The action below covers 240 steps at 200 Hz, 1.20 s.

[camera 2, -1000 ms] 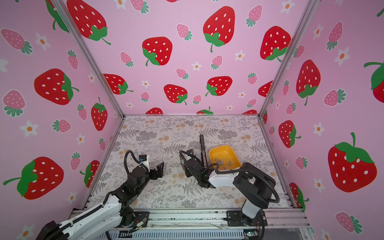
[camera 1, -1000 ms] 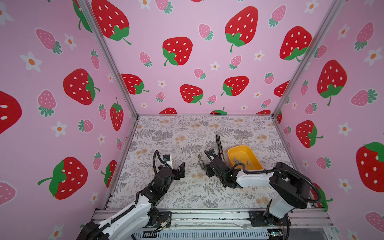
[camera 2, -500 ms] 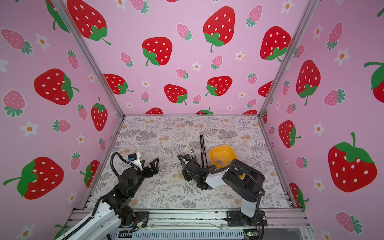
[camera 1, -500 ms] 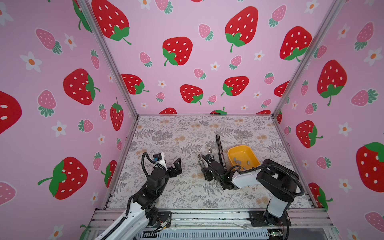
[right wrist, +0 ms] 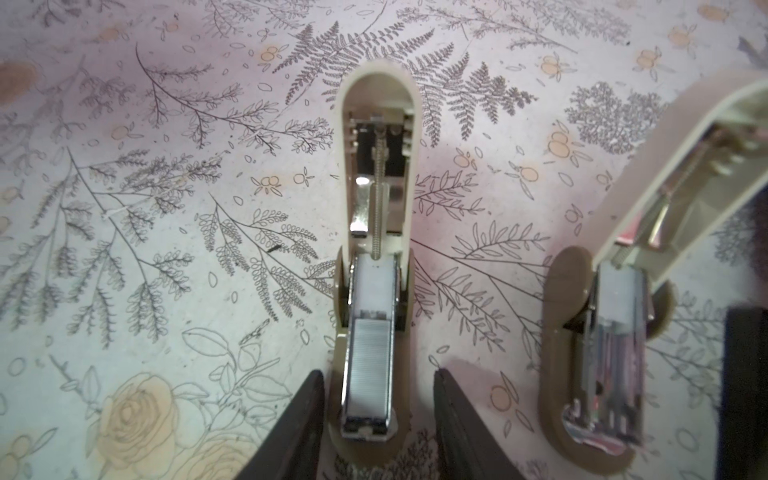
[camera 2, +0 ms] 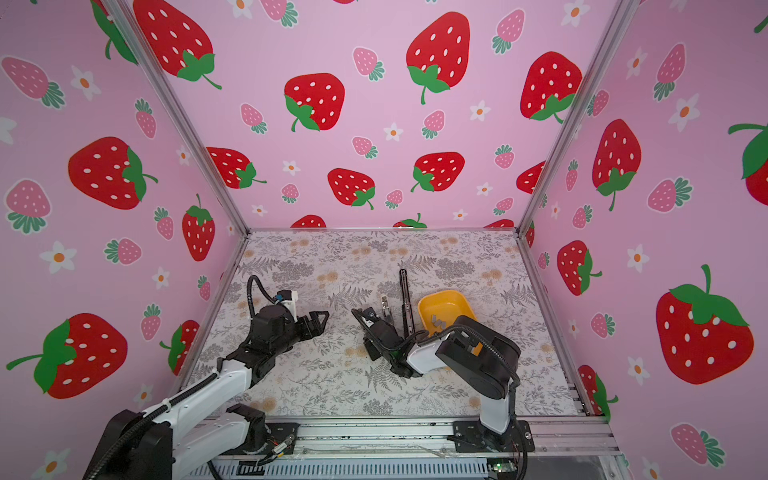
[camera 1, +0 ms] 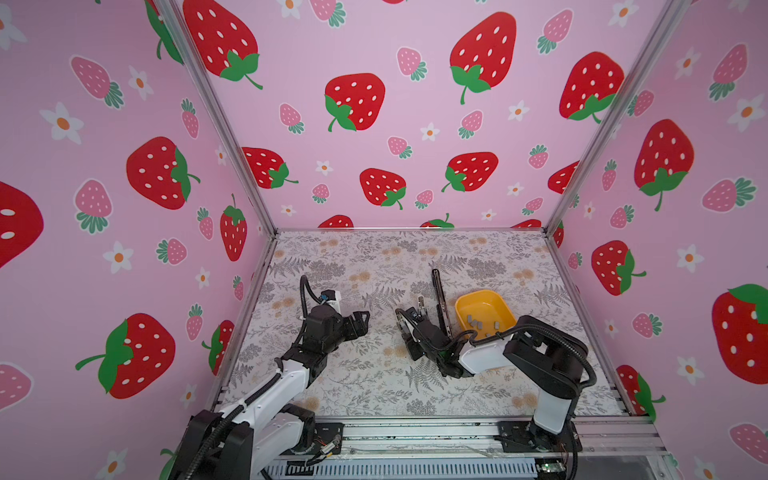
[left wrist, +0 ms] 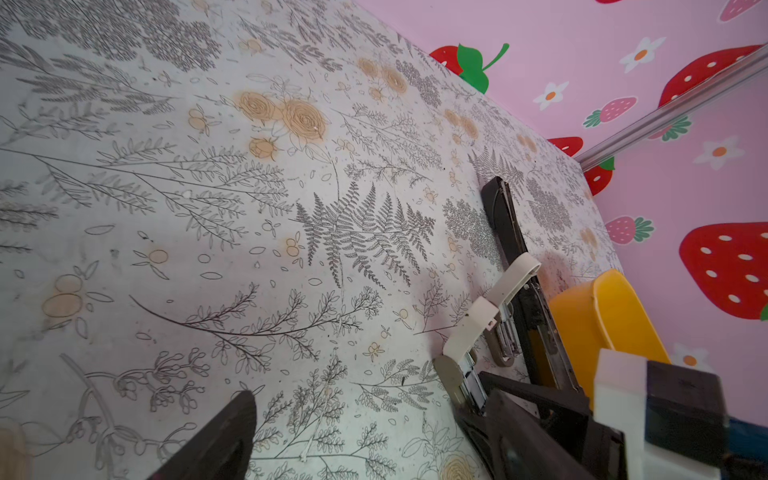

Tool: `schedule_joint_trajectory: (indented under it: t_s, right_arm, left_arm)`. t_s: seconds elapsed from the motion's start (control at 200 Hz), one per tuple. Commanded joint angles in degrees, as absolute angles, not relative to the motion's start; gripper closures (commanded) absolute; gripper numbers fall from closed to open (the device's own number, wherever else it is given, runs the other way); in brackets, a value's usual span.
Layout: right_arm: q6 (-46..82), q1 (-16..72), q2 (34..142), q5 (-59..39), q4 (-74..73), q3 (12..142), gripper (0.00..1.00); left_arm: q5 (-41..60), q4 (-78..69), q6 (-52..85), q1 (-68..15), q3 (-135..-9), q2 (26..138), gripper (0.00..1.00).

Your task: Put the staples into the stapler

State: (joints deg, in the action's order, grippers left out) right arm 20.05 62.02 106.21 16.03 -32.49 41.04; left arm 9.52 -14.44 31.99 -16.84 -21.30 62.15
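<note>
Now that a strip of staples (right wrist: 370, 365) lies in the channel of the open stapler (right wrist: 376, 124), the right gripper (right wrist: 377, 376) has drawn its fingers in around it. They stand apart on either side of the base, just beside it with a gap each way, so nothing is clamped yet. The strip sits squarely between them, with the lid flung out ahead. The left gripper (camera 1: 362, 323) has stayed well off to the side, jaws apart and empty. Spare strips lie in the tray (camera 1: 498, 301) off the right gripper's outer side. I judge this stapler loaded; steadying it and shutting the lid remain.
</note>
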Motion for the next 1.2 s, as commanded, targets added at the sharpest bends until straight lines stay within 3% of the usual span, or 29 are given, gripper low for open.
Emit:
schedule_joint_trajectory:
  t_s: [0.0,0.135,0.385,1.196]
  right_arm:
    - [19.07,62.07,108.16,15.63,-29.67,40.83,0.62]
    - [18.4,62.09,107.82,13.21,-31.79,39.87,0.63]
    - [17.93,63.14,108.92,12.41,-33.17,40.17,0.74]
    - [19.06,65.72,111.29,7.69,-37.62,41.75,0.79]
  left_arm:
    - [12.19,-20.01,31.44,-16.32,-24.36,66.32,0.15]
    - [12.18,-22.06,30.13,-16.47,-26.04,72.05,0.16]
    - [12.09,-26.74,28.23,-16.59,-28.37,81.84,0.16]
    - [9.82,-36.87,21.55,-23.25,-29.03,91.75,0.15]
